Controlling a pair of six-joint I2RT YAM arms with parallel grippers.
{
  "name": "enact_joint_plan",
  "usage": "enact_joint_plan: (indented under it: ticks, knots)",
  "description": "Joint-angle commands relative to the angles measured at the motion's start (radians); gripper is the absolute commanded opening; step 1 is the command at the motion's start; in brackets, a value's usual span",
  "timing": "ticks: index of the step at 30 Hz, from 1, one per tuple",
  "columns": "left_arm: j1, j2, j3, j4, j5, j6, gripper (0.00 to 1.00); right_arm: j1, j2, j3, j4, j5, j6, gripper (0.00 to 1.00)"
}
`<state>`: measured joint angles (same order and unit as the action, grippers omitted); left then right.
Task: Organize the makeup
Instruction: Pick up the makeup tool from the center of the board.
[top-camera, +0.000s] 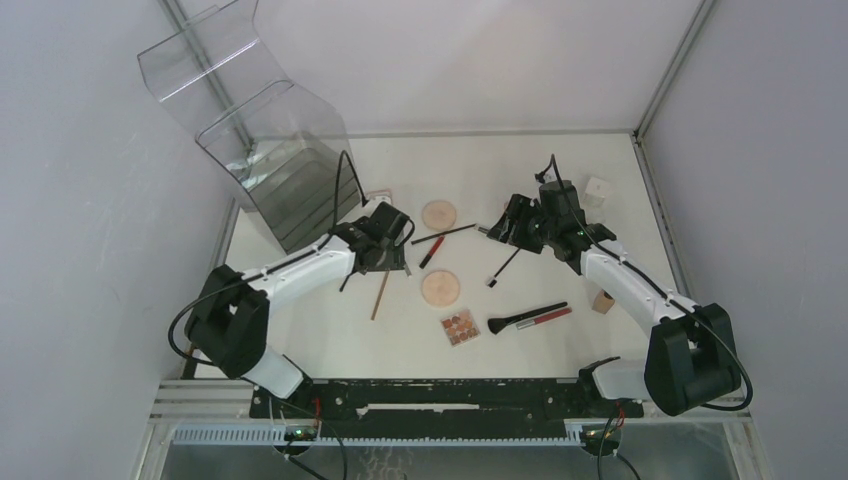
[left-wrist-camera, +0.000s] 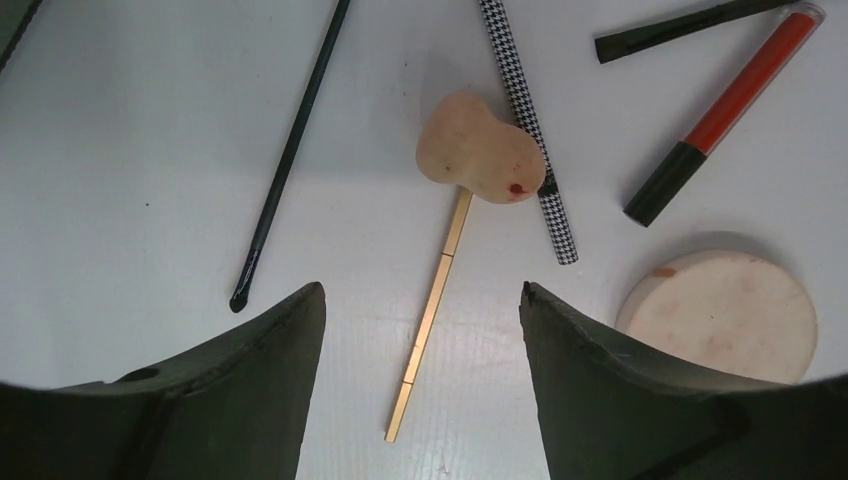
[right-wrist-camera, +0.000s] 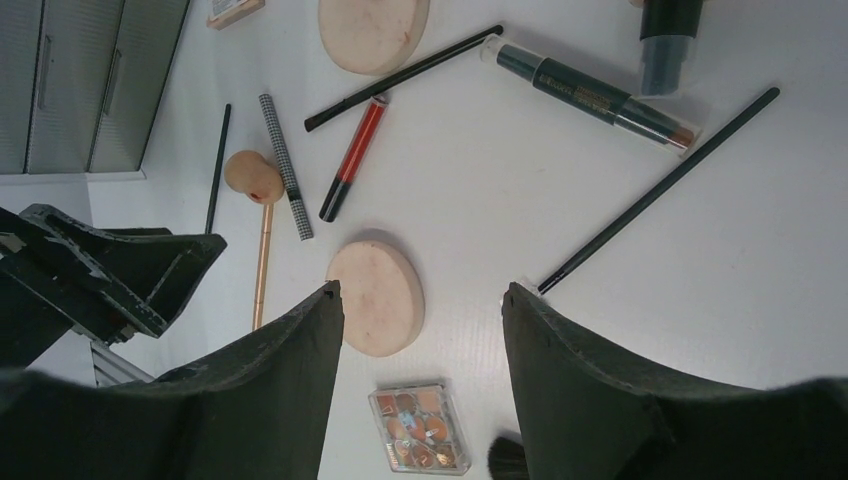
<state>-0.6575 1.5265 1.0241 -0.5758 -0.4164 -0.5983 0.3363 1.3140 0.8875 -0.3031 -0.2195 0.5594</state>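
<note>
The makeup lies scattered mid-table. My left gripper is open and empty, hovering over a gold pencil that lies between its fingers. A beige sponge, a houndstooth pencil, a red pencil, a thin black brush and a peach disc lie around it. My right gripper is open and empty, above a thin black brush, with a peach disc and a square palette off to its front left. A second disc lies farther back.
The clear acrylic organizer stands at the back left. A black brush and a red pencil lie near the front. A white jar and a tan bottle sit at the right. A dark tube lies beyond the right gripper.
</note>
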Motion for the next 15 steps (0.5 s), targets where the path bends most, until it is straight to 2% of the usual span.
enact_joint_plan:
  ticks: [1,5,8,10,15]
  knots:
    - [0.011,0.031,0.058,0.041,-0.048,0.050,0.75,0.001,-0.008,0.007,0.015,0.009,-0.002,0.67]
    - [0.017,0.105,0.147,0.039,-0.018,0.071,0.73,0.002,0.001,0.007,0.026,-0.002,0.003,0.67]
    - [0.031,0.139,0.171,0.063,0.020,0.072,0.59,0.006,0.001,0.007,0.027,-0.003,0.005,0.67]
    - [0.044,0.161,0.175,0.098,0.039,0.085,0.55,0.007,0.006,0.007,0.019,-0.004,0.005,0.67]
    - [0.075,0.228,0.219,0.084,0.043,0.108,0.57,0.006,0.012,0.007,-0.001,-0.008,-0.009,0.67]
